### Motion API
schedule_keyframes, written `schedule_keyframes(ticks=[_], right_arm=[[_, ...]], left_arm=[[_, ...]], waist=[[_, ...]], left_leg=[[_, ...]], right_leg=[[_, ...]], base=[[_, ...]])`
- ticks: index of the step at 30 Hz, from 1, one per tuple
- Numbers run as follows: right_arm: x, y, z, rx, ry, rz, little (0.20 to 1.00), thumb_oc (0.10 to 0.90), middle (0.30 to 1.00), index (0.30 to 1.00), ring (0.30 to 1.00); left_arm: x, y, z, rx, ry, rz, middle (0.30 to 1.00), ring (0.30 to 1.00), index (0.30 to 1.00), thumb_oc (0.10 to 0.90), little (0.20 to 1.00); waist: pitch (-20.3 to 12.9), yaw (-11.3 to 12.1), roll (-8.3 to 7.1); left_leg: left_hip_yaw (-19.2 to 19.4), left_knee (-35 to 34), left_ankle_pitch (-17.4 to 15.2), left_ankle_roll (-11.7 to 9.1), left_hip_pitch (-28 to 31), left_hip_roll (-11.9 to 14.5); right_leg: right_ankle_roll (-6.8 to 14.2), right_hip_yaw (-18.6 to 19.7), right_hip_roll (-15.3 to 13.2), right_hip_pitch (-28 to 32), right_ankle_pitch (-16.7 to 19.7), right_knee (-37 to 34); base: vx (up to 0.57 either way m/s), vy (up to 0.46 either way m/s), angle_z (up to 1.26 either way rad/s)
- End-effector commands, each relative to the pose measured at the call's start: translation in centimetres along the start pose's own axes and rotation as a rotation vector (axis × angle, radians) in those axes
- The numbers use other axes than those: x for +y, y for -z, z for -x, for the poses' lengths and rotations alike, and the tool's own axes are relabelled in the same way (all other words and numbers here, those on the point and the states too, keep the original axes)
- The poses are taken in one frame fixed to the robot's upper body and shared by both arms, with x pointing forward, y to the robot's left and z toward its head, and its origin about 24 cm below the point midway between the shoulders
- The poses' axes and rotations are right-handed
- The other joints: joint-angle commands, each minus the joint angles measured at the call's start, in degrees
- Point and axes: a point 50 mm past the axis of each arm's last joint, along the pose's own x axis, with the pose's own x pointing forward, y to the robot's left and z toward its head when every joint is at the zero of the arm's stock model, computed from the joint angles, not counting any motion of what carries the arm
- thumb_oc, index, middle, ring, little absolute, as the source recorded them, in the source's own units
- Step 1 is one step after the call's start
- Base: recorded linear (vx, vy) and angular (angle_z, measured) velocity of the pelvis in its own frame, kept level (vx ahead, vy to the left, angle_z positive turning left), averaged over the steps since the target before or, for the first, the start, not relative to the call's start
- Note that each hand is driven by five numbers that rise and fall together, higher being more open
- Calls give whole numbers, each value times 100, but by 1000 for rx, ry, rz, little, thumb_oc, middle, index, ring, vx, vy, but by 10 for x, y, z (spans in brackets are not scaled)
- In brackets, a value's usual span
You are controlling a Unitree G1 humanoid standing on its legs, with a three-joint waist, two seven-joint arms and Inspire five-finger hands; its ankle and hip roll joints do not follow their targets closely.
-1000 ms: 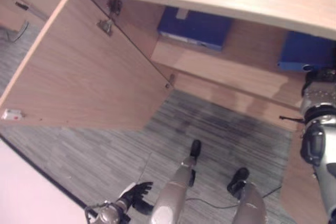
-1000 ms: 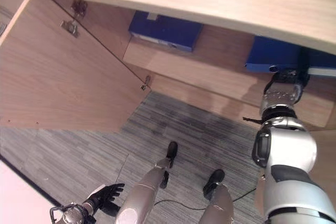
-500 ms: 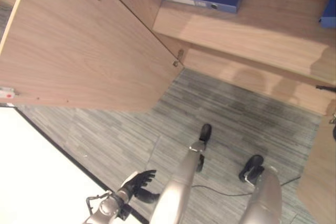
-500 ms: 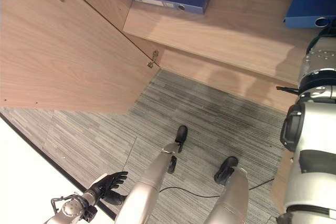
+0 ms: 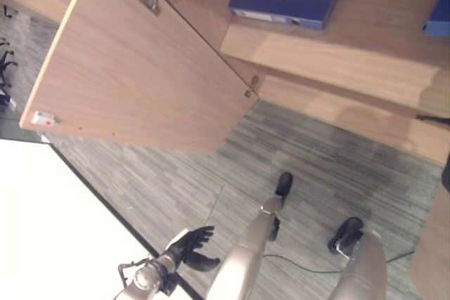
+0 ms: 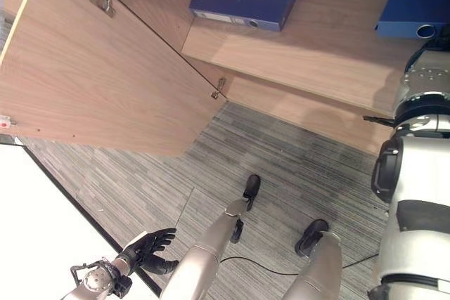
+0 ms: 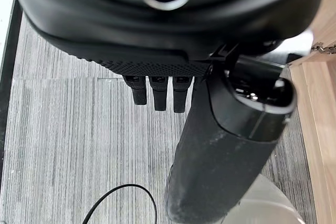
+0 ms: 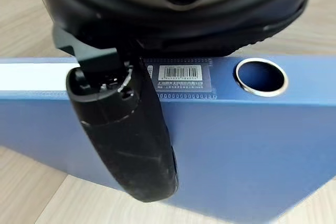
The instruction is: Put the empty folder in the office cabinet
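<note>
Your right hand (image 8: 131,129) has its thumb laid across the blue folder (image 8: 236,129) at the cabinet shelf's (image 6: 316,54) right end, so next judge it seated, then release.

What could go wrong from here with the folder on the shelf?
1. The right hand has its thumb lying across the blue folder on the cabinet shelf; pulling the arm back carelessly could drag the folder off.
2. The open cabinet door stands out to the left; stepping or turning could bump it.
3. The left hand hangs open beside the left leg, idle, too low to steady anything.
</note>
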Motion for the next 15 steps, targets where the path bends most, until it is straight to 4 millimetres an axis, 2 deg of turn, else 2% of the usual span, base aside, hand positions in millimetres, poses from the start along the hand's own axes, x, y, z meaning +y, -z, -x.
schedule_keyframes(ticks=[1, 3, 8, 10, 11, 15], right_arm=[[89, -60, 18, -187, -378, 177, 900, 800, 900, 900, 900], [89, -50, 17, -153, -362, 263, 900, 800, 900, 900, 900], [89, -42, 18, -128, -364, 343, 900, 800, 900, 900, 900], [85, -39, 16, -121, -341, 438, 900, 800, 900, 900, 900], [85, -39, 16, -121, -340, 440, 900, 800, 900, 900, 900], [65, -38, 8, -98, -213, 407, 900, 800, 900, 900, 900]], left_arm=[[32, 31, 21, 152, -87, -45, 900, 900, 900, 800, 900], [33, 32, 19, 161, -105, -44, 900, 900, 900, 800, 900], [36, 31, 19, 160, -124, -34, 900, 900, 900, 800, 900], [37, 31, 19, 161, -131, -28, 900, 900, 900, 800, 900], [37, 31, 19, 161, -132, -28, 900, 900, 900, 800, 900], [39, 27, 15, 162, -150, -52, 900, 900, 900, 800, 900]], waist=[[-404, 95, -193], [-363, 44, -272], [-285, -23, -339], [-238, -76, -402], [-230, -78, -399], [-172, -187, -488]], left_leg=[[-54, 756, -1570, -174, 514, 177], [-30, 626, -1522, -177, 589, 219], [-12, 553, -1489, -173, 680, 263], [13, 492, -1482, -179, 774, 285], [12, 484, -1478, -179, 786, 288], [74, 339, -1441, -199, 941, 336]], right_leg=[[675, 174, 468, 655, -176, -874], [665, 162, 508, 687, -108, -980], [669, 161, 568, 758, -34, -1077], [639, 126, 609, 879, -5, -1225], [639, 124, 613, 891, 0, -1234], [625, 96, 688, 1102, 123, -1525]], base=[[0, 0, 0], [-22, -7, 4], [-20, 3, -6], [-15, 3, -2], [-32, 21, -8], [-38, 11, -11]])
